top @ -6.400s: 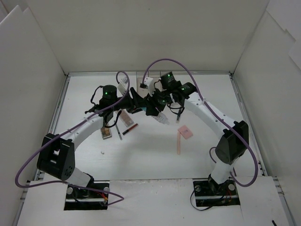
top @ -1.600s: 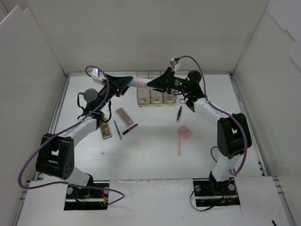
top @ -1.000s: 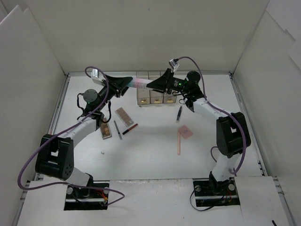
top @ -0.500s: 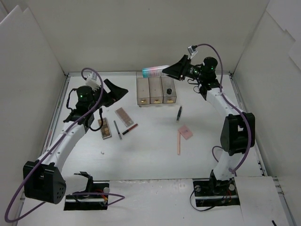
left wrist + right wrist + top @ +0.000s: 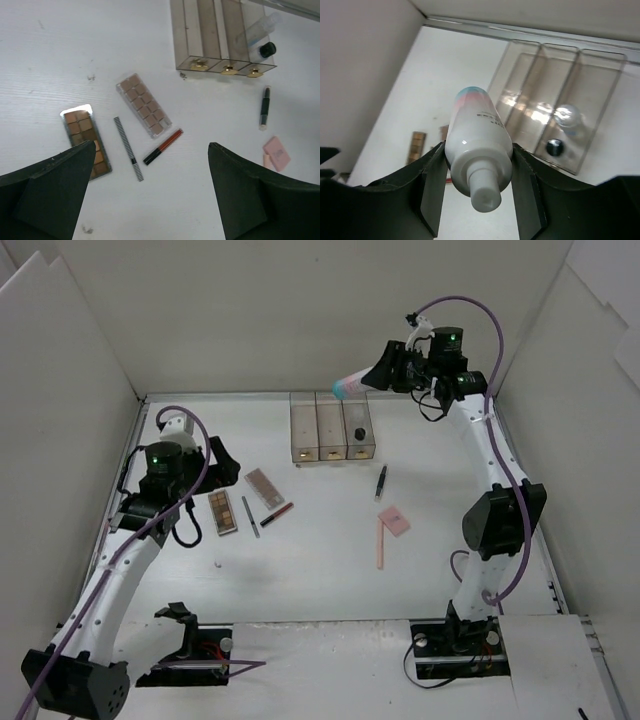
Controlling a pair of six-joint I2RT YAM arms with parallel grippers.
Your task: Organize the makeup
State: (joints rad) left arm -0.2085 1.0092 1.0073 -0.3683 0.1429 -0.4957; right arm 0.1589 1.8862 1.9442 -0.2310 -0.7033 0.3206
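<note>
My right gripper (image 5: 377,376) (image 5: 479,150) is shut on the white-blue bottle (image 5: 349,387) (image 5: 477,142) and holds it high over the back, above the clear box (image 5: 301,430) (image 5: 520,75). A black-capped vial (image 5: 358,432) (image 5: 266,49) (image 5: 555,147) stands in the box's right compartment. My left gripper (image 5: 222,460) (image 5: 151,146) hangs open and empty over the table's left side. Below it lie two palettes (image 5: 85,142) (image 5: 144,105), a striped pencil (image 5: 128,147) and a red pencil (image 5: 163,146). Further right are a black pencil (image 5: 381,480), a pink pad (image 5: 394,520) and a pink stick (image 5: 381,543).
White walls (image 5: 60,440) close in the table on the left, back and right. A clear bottle (image 5: 256,31) rests beside the vial in the box. A small white speck (image 5: 218,564) lies near the left arm.
My left gripper opened and let go of the bottle, then drew back to the left. My right arm carried the bottle up and to the right, toward the back.
</note>
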